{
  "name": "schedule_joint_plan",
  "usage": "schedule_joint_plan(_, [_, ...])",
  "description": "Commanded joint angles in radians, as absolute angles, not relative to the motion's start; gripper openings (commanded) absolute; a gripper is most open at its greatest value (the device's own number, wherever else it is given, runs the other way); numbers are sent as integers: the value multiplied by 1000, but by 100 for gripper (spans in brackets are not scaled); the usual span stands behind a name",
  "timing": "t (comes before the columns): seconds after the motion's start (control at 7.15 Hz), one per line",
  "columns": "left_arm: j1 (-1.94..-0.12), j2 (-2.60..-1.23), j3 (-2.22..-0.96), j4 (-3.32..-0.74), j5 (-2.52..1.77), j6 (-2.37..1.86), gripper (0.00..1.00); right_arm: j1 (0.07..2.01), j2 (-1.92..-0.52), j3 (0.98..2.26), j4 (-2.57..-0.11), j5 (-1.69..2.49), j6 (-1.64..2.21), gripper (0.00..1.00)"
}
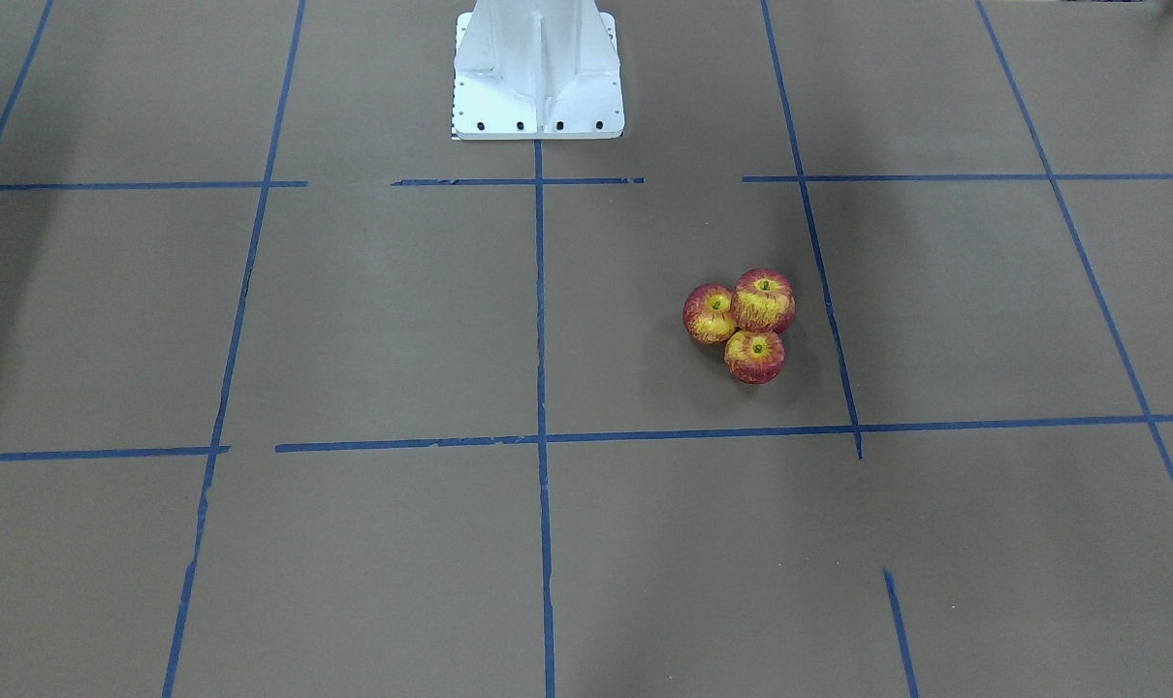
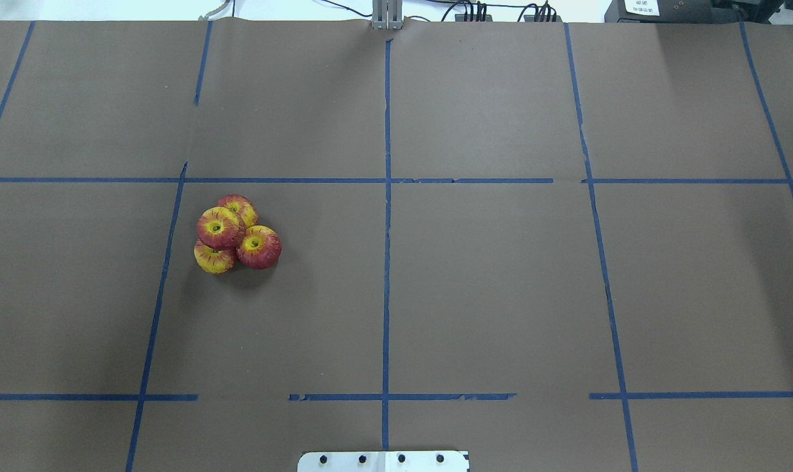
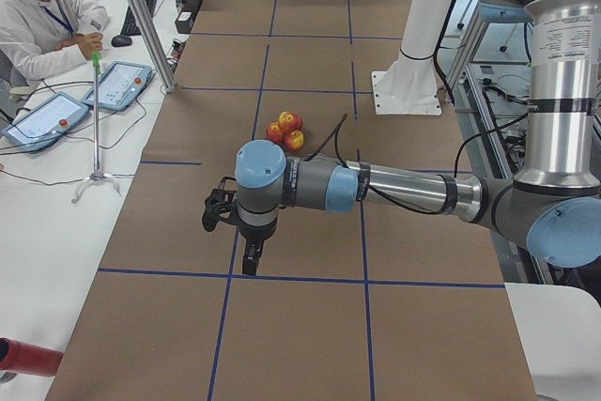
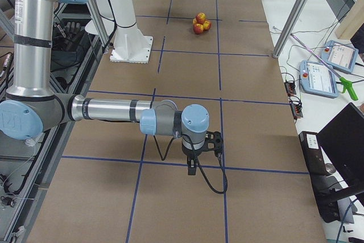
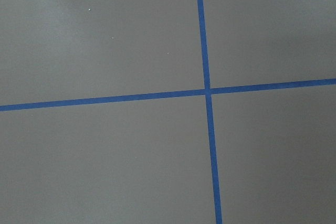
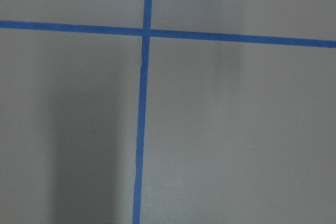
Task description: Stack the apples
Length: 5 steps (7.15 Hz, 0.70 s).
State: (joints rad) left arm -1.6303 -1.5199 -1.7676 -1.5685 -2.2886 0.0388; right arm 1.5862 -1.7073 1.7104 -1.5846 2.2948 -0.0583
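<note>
**Kid A:** Is the left claw [image 3: 250, 258] open?

**Kid B:** I cannot tell. It shows only from the side, and so does the right claw [image 4: 192, 166]. Both hang over the table [image 3: 300, 326]. Nothing shows in either one.

**Kid A:** Where are the apples [image 2: 236, 233]?

**Kid B:** In one pile, well apart from both claws and nearer the left one. From above I count four, with one sitting on three. The front view shows just three.

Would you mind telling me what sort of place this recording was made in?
Most likely a robotics lab set up for recording demonstrations: a table papered brown with a blue tape grid, a robot's left arm and right arm by a white pedestal, and an operator seated beside tablet-like pendants.
</note>
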Motion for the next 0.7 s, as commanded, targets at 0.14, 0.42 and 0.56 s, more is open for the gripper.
schedule_joint_plan(0.14, [-1629, -1523, -1782, -1571, -2287, 37, 100, 1586, -1707, 1710, -1585, 2295, -58, 100])
schedule_joint_plan(0.42, [-1629, -1517, -1799, -1575, -2289, 34, 100, 1586, -1707, 1710, -1585, 2295, -58, 100])
schedule_joint_plan(0.56, [-1623, -1532, -1772, -1585, -2290, 40, 100, 1586, -1707, 1710, -1585, 2295, -58, 100])
